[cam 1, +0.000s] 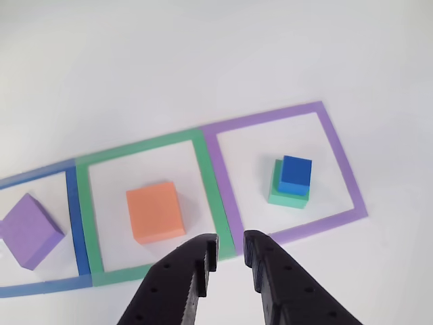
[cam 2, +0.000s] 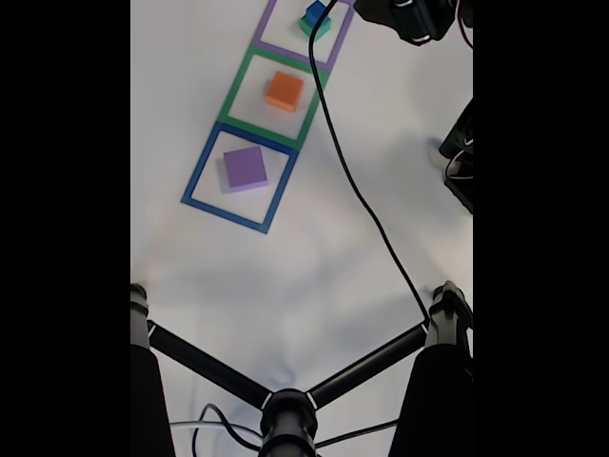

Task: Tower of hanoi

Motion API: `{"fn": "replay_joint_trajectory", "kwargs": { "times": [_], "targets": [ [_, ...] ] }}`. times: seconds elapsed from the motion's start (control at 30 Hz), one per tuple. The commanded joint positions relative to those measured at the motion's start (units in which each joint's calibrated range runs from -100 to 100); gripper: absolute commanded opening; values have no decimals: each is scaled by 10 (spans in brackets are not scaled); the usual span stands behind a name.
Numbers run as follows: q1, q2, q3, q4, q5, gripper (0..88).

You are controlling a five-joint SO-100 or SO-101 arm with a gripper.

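Observation:
In the other view, the small blue cube [cam 1: 295,174] sits on the green block [cam 1: 284,194] inside the purple tape outline at the right. An orange block [cam 1: 155,211] lies alone in the green outline, and the purple slab [cam 1: 30,230] rests turned at an angle in the blue outline at the left. My gripper [cam 1: 231,252] hangs at the bottom edge, open by a narrow gap and holding nothing, just in front of the border between the green and purple outlines. The fixed view shows the blue cube [cam 2: 314,12], green block [cam 2: 321,29], orange block [cam 2: 284,90] and purple slab [cam 2: 245,167] in a row.
In the fixed view a black cable [cam 2: 362,200] runs across the white table from the arm's body [cam 2: 409,14] at the top right down to a black stand [cam 2: 285,409] at the bottom. More dark hardware [cam 2: 461,152] sits at the right edge.

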Motion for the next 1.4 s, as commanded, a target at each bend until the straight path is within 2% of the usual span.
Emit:
{"fn": "replay_joint_trajectory", "kwargs": {
  "times": [0.0,0.1,0.2,0.33,0.6,0.8,1.37],
  "targets": [
    [-24,-17,-4,1,8,56],
    [-35,-20,47,-37,8,181],
    [-46,-16,104,-98,8,231],
    [-58,-20,235,-257,8,263],
    [-62,72,417,-587,8,287],
    [-54,194,475,-774,8,298],
    [-53,489,476,-1085,8,307]
  ]
}}
